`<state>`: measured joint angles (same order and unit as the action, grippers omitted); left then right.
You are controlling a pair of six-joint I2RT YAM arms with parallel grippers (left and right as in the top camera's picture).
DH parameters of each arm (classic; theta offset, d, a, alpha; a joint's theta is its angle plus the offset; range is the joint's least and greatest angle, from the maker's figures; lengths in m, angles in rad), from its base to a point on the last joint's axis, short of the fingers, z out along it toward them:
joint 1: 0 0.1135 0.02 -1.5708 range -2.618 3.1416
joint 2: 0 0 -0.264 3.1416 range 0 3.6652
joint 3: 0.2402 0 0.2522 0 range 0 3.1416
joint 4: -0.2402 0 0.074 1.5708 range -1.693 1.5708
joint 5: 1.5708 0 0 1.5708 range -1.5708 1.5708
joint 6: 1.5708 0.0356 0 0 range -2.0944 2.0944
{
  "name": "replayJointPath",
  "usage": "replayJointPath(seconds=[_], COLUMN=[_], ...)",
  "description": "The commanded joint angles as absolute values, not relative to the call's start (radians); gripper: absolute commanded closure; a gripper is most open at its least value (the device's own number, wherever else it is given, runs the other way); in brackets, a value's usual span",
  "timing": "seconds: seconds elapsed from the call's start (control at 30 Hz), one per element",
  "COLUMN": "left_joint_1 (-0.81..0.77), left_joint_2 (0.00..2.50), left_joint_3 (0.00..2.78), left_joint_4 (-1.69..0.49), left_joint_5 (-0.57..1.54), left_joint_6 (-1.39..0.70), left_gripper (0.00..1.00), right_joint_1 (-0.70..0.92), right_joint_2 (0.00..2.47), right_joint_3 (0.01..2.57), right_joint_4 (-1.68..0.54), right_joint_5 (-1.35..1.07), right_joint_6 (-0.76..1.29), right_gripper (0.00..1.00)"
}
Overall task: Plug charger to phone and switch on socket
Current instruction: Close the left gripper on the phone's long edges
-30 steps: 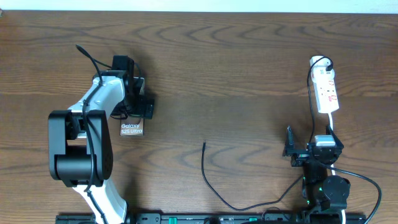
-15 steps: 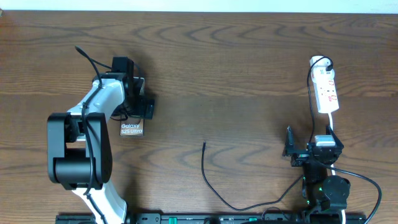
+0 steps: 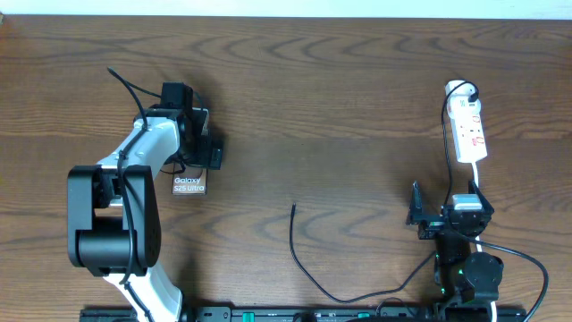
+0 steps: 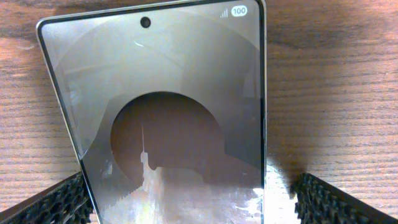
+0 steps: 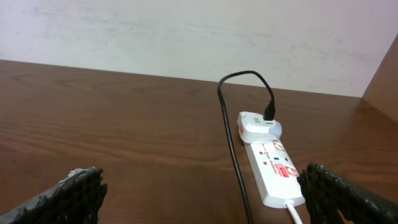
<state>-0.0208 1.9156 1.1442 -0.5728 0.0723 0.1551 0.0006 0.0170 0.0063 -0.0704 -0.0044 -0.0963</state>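
Brownish-silver glossy phone (image 4: 168, 106), thin black charger (image 3: 290, 231)

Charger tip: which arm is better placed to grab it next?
Probably right: the right gripper is open and empty, and the charger trails toward its base; the left gripper straddles the phone.

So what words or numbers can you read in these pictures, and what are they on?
"Galaxy S25 Ultra": white letters on the phone, seen from overhead.
"100": a small white badge in the top corner of the phone's screen, in the left wrist view.
The red marks on the socket are too small to read.
There is no other writing.
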Motion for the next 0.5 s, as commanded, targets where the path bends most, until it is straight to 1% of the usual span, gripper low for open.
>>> replayJointPath(seconds=[0.0,0.47], left_joint_1=[-0.03,-0.028], left_joint_2=[2.04,2.04], left_joint_3=[1.052,1.051], left_joint_4=[-0.573,-0.633], left_joint_5=[0.077,0.077], left_joint_6=[0.156,0.128], left_gripper=[0.0,0.0], right_joint_1=[0.007,0.007], right_joint_2=[0.015,0.015], right_joint_3=[0.006,0.006], right_joint_4=[-0.075,-0.075], right_joint_5=[-0.006,-0.007], right_joint_6=[-0.105,-0.105], right_gripper=[0.01,0.01])
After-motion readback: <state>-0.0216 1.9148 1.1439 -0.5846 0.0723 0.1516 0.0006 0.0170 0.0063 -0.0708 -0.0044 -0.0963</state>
